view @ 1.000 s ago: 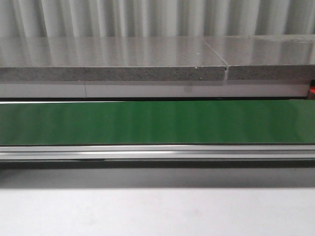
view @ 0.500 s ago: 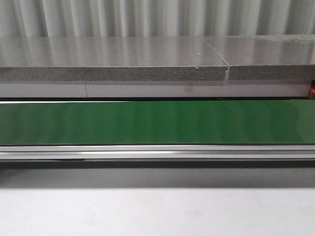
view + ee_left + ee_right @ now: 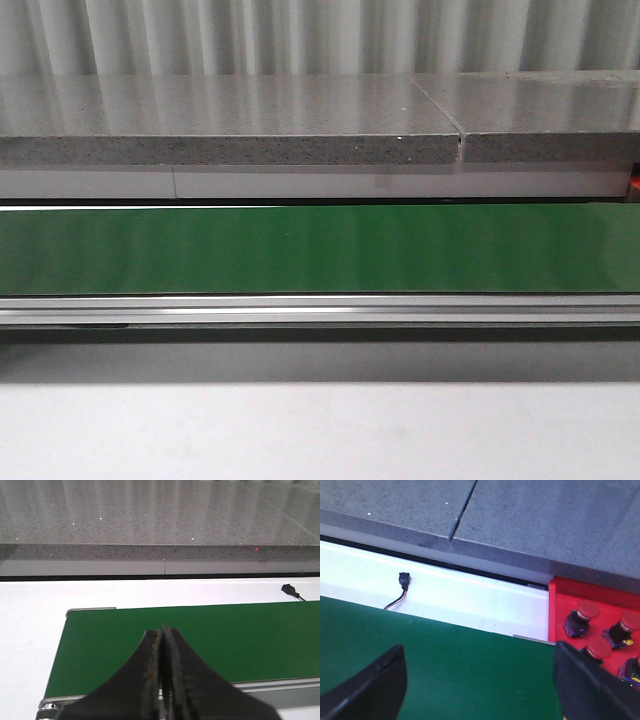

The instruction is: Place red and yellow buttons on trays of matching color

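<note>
In the right wrist view a red tray (image 3: 565, 600) sits past the end of the green belt (image 3: 460, 665) and holds several red buttons (image 3: 588, 611). My right gripper (image 3: 479, 680) hangs open over the belt with nothing between its fingers (image 3: 375, 690). My left gripper (image 3: 161, 631) is shut and empty above the belt's other end (image 3: 210, 635). Neither gripper appears in the front view, where the belt (image 3: 320, 250) lies bare. Yellow buttons and a yellow tray are out of view.
A grey stone ledge (image 3: 230, 125) runs behind the belt, and an aluminium rail (image 3: 320, 310) runs along its front. White tabletop (image 3: 320, 430) lies nearest. A small black connector with wires (image 3: 403, 582) rests on the white strip behind the belt.
</note>
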Controlling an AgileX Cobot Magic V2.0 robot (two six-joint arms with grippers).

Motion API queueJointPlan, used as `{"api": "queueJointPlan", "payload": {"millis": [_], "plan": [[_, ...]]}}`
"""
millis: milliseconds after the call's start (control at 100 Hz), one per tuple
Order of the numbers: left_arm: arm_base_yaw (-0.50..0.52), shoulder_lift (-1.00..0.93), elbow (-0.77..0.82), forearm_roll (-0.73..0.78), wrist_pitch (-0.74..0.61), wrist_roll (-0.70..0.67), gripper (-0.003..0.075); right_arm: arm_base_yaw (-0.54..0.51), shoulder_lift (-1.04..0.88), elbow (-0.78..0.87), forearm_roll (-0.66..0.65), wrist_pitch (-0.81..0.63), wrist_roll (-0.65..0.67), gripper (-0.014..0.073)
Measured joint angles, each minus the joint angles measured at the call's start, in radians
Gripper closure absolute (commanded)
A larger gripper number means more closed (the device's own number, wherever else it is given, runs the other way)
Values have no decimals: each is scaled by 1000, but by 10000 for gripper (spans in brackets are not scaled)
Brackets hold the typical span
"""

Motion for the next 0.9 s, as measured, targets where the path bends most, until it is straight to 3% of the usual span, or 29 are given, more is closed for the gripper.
{"api": "queueJointPlan", "payload": {"millis": [380, 900], "plan": [[0, 0, 0, 0, -2, 0, 740, 11, -268, 201, 0, 0, -12, 664], [0, 0, 0, 0, -2, 0, 740, 11, -296, 241, 0, 9, -12, 662]]}}
